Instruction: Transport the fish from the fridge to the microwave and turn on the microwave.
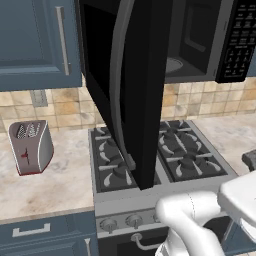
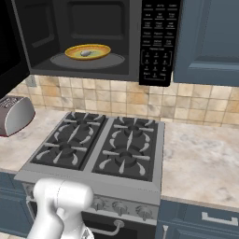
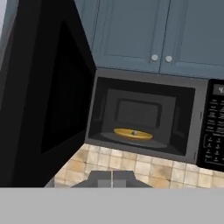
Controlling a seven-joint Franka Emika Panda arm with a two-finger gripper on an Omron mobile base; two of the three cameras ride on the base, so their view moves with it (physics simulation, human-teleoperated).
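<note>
Standing wide open, the black microwave's door (image 3: 48, 100) hangs at the shut, empty gripper's (image 3: 112, 179) ten o'clock; the small pale grey fish (image 2: 86, 53) already lies on a yellow plate (image 2: 100, 49) inside, so closing comes next, by judgement.
</note>
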